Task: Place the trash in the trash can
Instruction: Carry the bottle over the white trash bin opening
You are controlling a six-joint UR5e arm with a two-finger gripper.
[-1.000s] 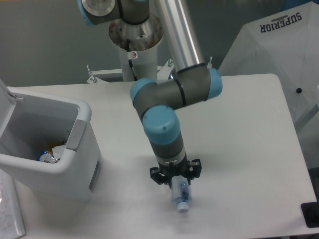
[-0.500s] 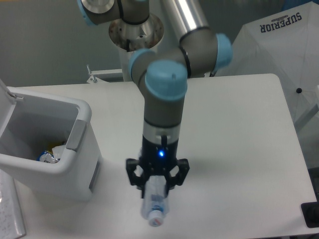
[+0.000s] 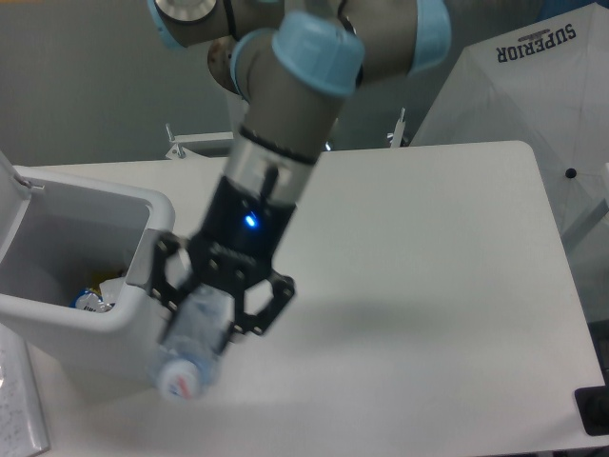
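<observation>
While clamped, bottle (image 3: 195, 335) within gripper (image 3: 221, 295)

Setting: robotics lab or test cell. Evidence: industrial robot arm (image 3: 285, 143) on a pedestal base bolted by metal brackets (image 3: 181, 143) at the top centre; plain white table (image 3: 428, 286); bare grey wall (image 3: 86, 76) in the upper left; white photo umbrella (image 3: 533, 86) printed "SUPERIOR" in the upper right.

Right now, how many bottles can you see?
2: a clear bottle held in the pincer beside the trash can, and one lying inside it. Others may be hidden.
</observation>
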